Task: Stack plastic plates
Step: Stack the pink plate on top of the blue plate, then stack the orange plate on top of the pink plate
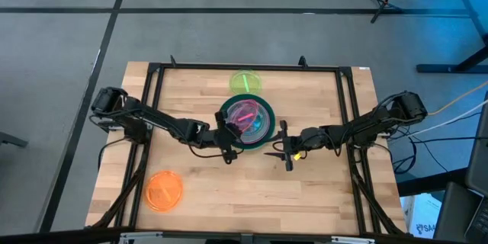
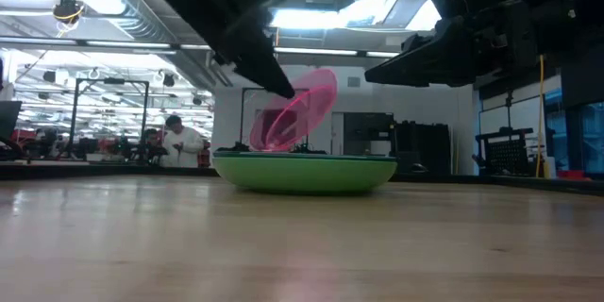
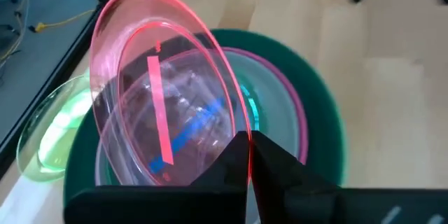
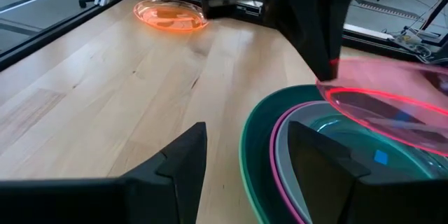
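A stack of larger plates (image 1: 263, 111) sits mid-table: dark green outermost, then a magenta rim (image 3: 297, 122) and a grey-teal dish inside. My left gripper (image 1: 231, 132) is at the stack's left-near side, shut on a translucent red plate (image 3: 164, 91), which shows tilted above the stack (image 2: 307, 172) in the low view (image 2: 300, 111). My right gripper (image 1: 284, 148) hovers open just right of the stack, touching nothing; its fingers (image 4: 183, 159) stand beside the dark green rim (image 4: 252, 147). A lime plate (image 1: 245, 82) and an orange plate (image 1: 164, 191) lie flat on the table. My left gripper pinches the red plate's rim (image 3: 243, 134) between its two fingers, at the edge nearest the gripper. The fingers come slanting down from the table's left-near side. The plate stands steeply tilted over the stack; whether its lowest edge (image 2: 261, 144) touches the stack I cannot tell.
The lime plate lies just beyond the stack toward the far edge, and the orange plate (image 4: 171, 14) near the table's near-left corner. A black frame rail (image 1: 244, 66) runs round the table. Bare wood (image 1: 259, 198) shows toward the near edge. People (image 2: 179, 142) show in the room behind.
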